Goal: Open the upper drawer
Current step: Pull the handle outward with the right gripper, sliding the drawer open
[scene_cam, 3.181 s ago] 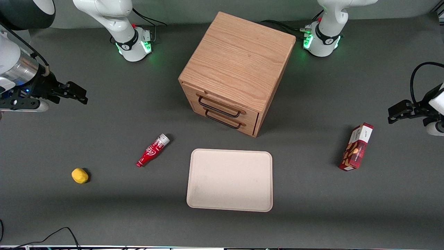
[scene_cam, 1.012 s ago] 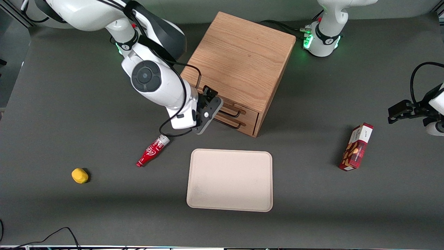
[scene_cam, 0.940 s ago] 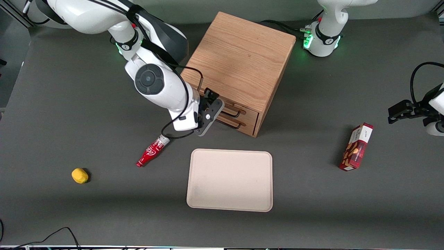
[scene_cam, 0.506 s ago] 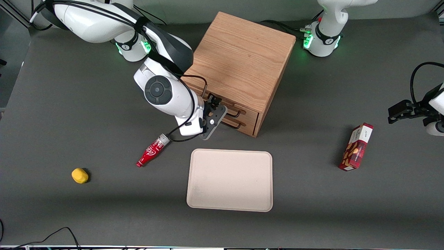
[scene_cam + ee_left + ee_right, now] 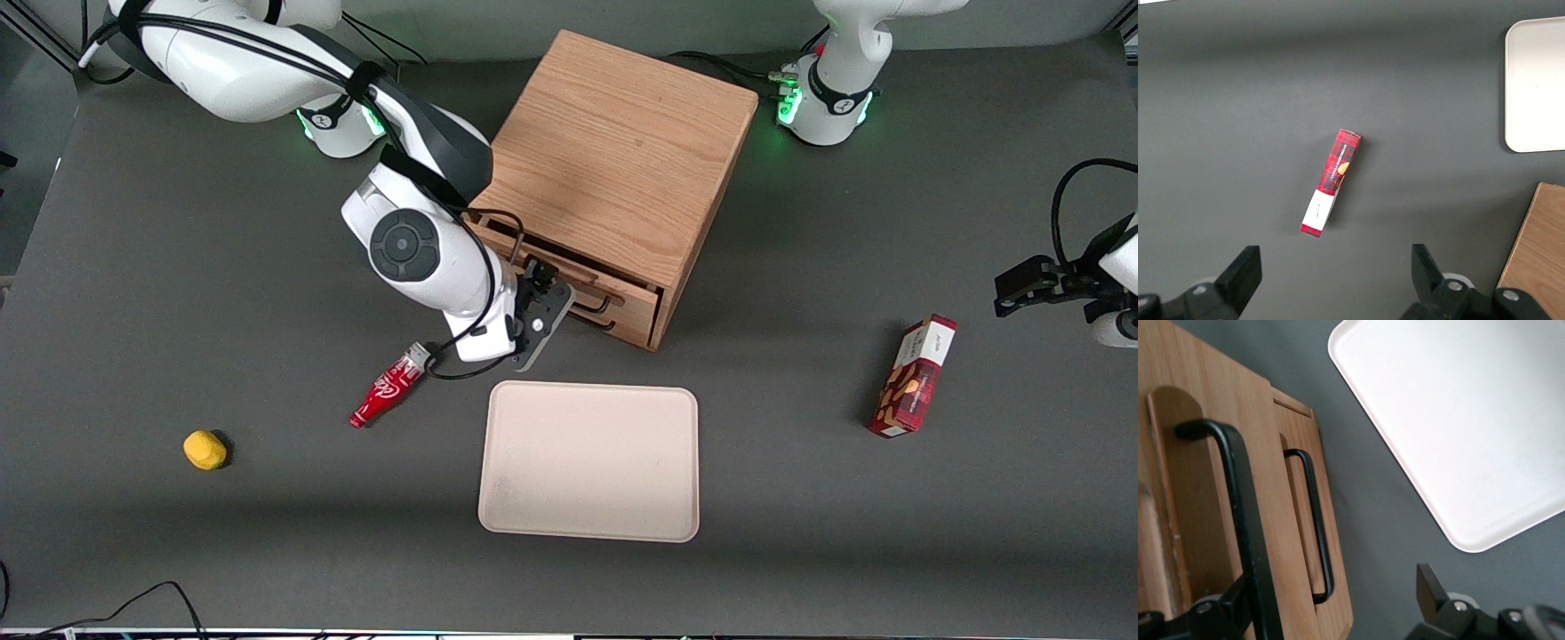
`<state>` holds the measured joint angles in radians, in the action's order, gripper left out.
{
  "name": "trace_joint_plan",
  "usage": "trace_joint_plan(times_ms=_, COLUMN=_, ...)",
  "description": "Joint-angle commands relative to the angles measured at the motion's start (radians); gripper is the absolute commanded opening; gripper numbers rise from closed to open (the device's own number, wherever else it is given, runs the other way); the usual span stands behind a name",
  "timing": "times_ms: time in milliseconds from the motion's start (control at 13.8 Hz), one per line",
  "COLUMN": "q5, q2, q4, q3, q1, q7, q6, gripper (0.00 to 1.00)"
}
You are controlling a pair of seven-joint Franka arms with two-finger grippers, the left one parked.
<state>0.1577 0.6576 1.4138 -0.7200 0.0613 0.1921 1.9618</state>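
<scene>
The wooden cabinet (image 5: 613, 151) stands mid-table. Its upper drawer (image 5: 582, 267) is slid out a little, with a dark gap showing under the cabinet top. My right gripper (image 5: 544, 286) is in front of the drawer fronts, at the upper drawer's black wire handle (image 5: 594, 304). In the right wrist view the gripper (image 5: 1333, 597) is open: the handle (image 5: 1245, 507) runs just inside one finger, touching or nearly so, and the other finger (image 5: 1429, 585) is far from it. The upper drawer front (image 5: 1198, 487) stands out over the lower drawer (image 5: 1295, 430).
A beige tray (image 5: 589, 462) lies nearer the front camera than the cabinet; it also shows in the right wrist view (image 5: 1458, 420). A red bottle (image 5: 391, 385) lies beside the gripper. A yellow lump (image 5: 204, 450) is toward the working arm's end, a red box (image 5: 914, 375) toward the parked arm's.
My gripper came in from the table's end to the upper drawer's handle, then moved toward the front camera. The upper drawer has slid out a little with it.
</scene>
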Motion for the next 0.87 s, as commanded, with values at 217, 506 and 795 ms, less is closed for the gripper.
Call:
trace_joint_plan(times_ms=217, q5=0.020, q2=0.010, q4=-0.029, q3=0.046, q1=0.000, q7=0.082, q6=0.008, gripper=1.00)
trace_joint_plan(times_ms=506, q5=0.019, q2=0.017, q4=-0.065, q3=0.085, q1=0.000, q7=0.138, q6=0.051, gripper=1.00)
trace_joint_plan(times_ms=795, q5=0.019, q2=0.031, q4=-0.093, q3=0.126, q1=-0.003, q7=0.177, q6=0.080, gripper=1.00)
